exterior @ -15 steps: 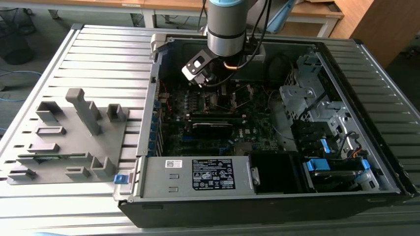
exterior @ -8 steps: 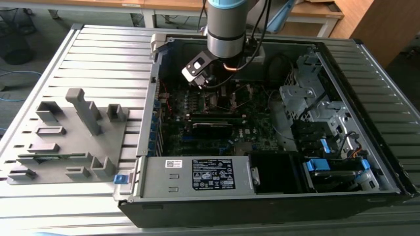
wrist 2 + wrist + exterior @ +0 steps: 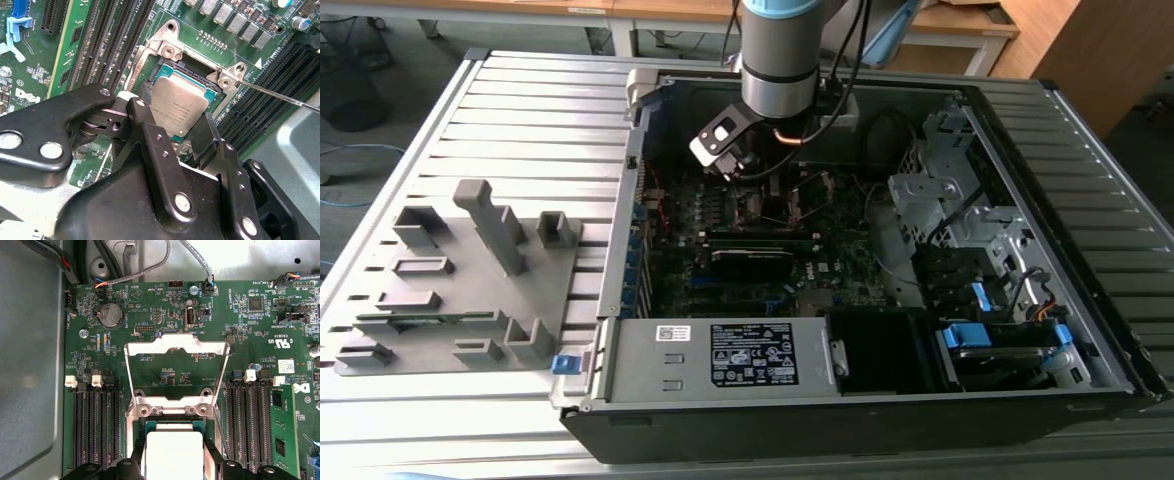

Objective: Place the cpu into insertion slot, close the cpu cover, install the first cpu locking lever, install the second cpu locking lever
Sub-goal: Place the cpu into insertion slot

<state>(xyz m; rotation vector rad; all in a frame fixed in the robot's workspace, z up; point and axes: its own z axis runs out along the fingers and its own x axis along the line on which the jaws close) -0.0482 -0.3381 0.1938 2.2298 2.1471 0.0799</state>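
Exterior view: we see the arm (image 3: pixel 778 60) inside the computer case (image 3: pixel 854 430), upper centre.
Cover: cpu cover (image 3: pixel 176 344) standing open.
Socket: insertion slot (image 3: pixel 197 74) uncovered.
Hold: fingers (image 3: pixel 150 140) closed on the cpu (image 3: pixel 180 107), tilted just above the slot.

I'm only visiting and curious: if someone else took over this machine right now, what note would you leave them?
Gripper: shut on the cpu, holding it at the insertion slot; I cannot tell whether it is seated.
The cpu cover stands flipped open, clear of the slot.
One locking lever sticks out free, unlatched.
Done: cpu brought to the slot.
Left: seating and release, closing the cover, both levers.
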